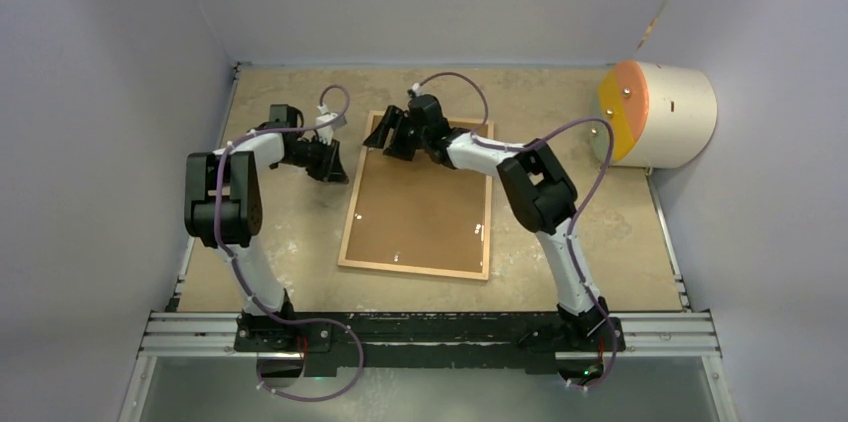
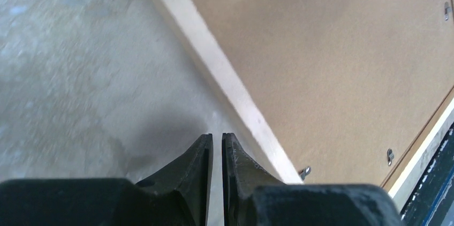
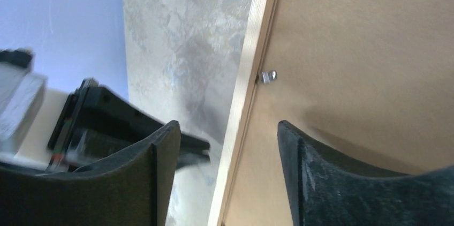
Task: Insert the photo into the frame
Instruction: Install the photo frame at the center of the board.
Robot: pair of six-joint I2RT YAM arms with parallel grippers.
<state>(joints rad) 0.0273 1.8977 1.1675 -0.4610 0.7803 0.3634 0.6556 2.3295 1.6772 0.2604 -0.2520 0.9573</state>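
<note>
Brown backing board (image 1: 420, 207) faces up inside the frame (image 1: 355, 204), which lies flat in the middle of the tabletop (image 1: 560, 102). The backing board is ringed by the frame's light wooden strips, with small metal clips (image 3: 267, 76) along the inner edge. The right claw (image 3: 227, 124) hovers over the frame's far left corner, released, its fingers spread either side of the wooden strip. The left claw (image 2: 217, 136) sits clenched on nothing, low over the bare tabletop just beside the frame's left strip. An orange-faced cylinder (image 1: 665, 112) rests at the far right corner.
</note>
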